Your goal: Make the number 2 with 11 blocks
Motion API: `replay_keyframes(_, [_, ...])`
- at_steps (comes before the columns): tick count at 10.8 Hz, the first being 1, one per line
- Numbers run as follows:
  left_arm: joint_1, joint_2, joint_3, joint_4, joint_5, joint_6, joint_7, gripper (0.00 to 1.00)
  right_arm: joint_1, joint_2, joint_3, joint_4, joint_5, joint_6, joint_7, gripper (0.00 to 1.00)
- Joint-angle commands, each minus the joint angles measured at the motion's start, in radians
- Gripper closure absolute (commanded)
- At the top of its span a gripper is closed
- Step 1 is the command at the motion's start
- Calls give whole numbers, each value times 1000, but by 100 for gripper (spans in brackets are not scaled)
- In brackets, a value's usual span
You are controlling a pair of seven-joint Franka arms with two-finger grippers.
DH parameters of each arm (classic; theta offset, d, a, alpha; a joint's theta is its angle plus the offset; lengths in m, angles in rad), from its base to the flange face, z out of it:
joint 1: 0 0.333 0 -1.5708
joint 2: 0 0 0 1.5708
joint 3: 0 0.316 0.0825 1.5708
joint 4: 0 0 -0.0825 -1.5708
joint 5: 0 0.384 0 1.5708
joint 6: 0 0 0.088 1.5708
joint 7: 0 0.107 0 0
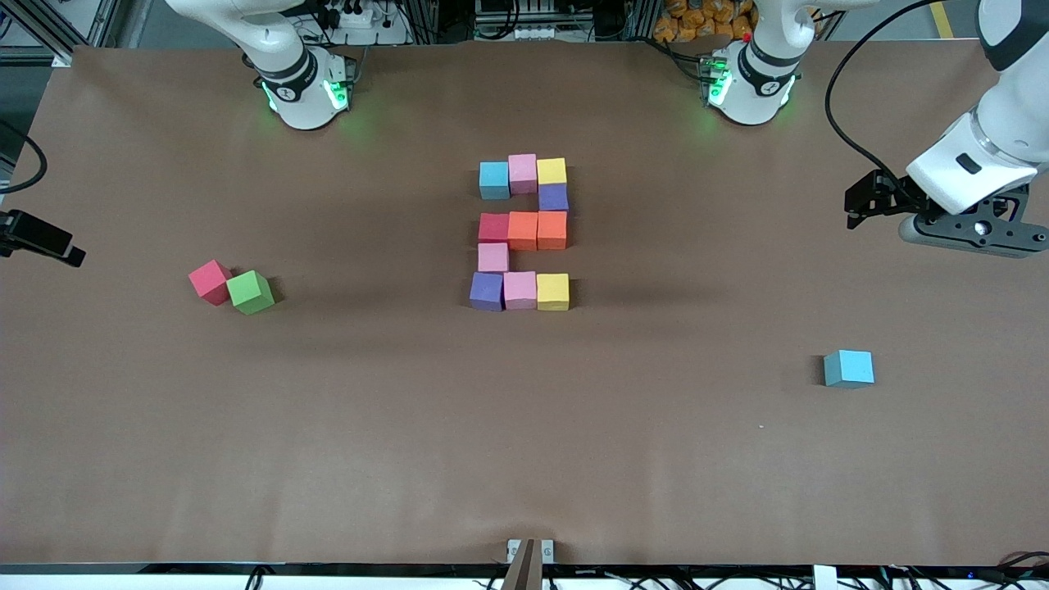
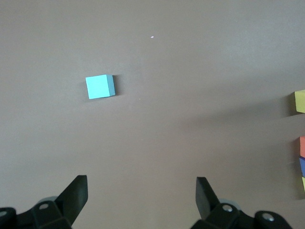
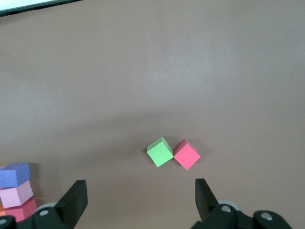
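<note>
1. Right wrist camera looking down on a brown table [image 3: 152, 71] surface.
2. The right gripper [image 3: 140, 198] shows at the 6 o'clock edge, its two dark fingers [image 3: 75, 199] spread wide apart with nothing between them.
3. A green cube [image 3: 159, 151] sits just past centre toward 5 o'clock, turned diagonally.
4. A red cube [image 3: 186, 154] touches the green one on its 3 o'clock side, also turned diagonally.
5. At about 8 o'clock, cut off by the edge, three blocks sit in a row touching each other: a purple block [image 3: 15, 174], a pink block [image 3: 16, 195] and a red block [image 3: 21, 210].
6. This row lies well apart from the green and red pair.
</note>
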Motion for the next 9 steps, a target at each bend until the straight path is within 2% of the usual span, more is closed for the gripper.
replay_keyframes(1, [19,7,-15,30,-3,-6,10,0,-163,-27,191,9,3,-23,14,0])
replay_keyframes(2, [19,7,-16,31,-14,-9,-1,0,-188,-46,227,7,2,-37,21,0])
replay_keyframes(3, [22,2,-13,36,-14,-23,-1,0,-185,-44,226,7,0,-40,21,0])
replay_keyframes(4, [22,4,-12,53,-11,-32,4,0,-177,-44,217,7,-1,-39,19,0])
replay_keyframes(6, [20,4,-15,65,-8,-49,5,0,-116,-44,142,7,2,-37,15,0])
replay_keyframes(9, [17,1,-19,77,-17,-75,2,0,-116,-38,140,7,2,-34,10,0])
